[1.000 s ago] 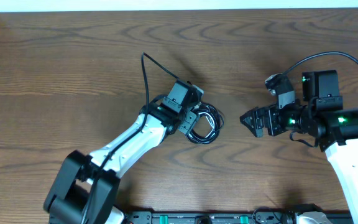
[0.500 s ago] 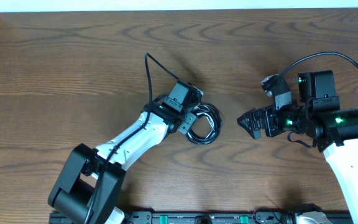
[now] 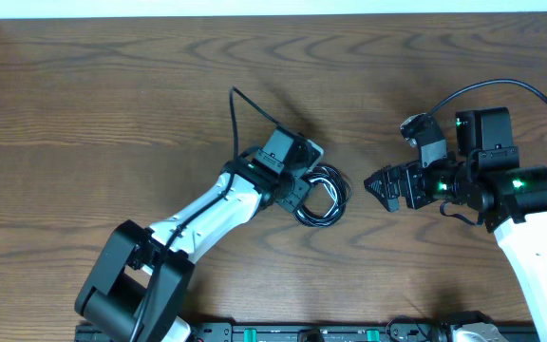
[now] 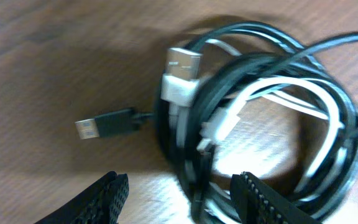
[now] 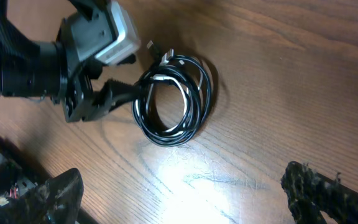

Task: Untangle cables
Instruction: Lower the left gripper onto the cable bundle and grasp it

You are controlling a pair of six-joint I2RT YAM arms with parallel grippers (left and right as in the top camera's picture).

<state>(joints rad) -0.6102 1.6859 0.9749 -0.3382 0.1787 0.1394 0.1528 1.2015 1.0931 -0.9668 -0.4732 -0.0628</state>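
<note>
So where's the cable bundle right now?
Overhead, the cables lie coiled mid-table at the tips of the left gripper; the right gripper sits apart on the other side.

The brown wood-grain tabletop (image 3: pixel 112 85) under my arms carried one tangled coil of cables (image 4: pixel 178 134), black cords looped with a white one.

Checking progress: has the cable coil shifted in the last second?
Yes. The cable coil slid slightly right, toward the right hand, judged against the table's grain.
</note>
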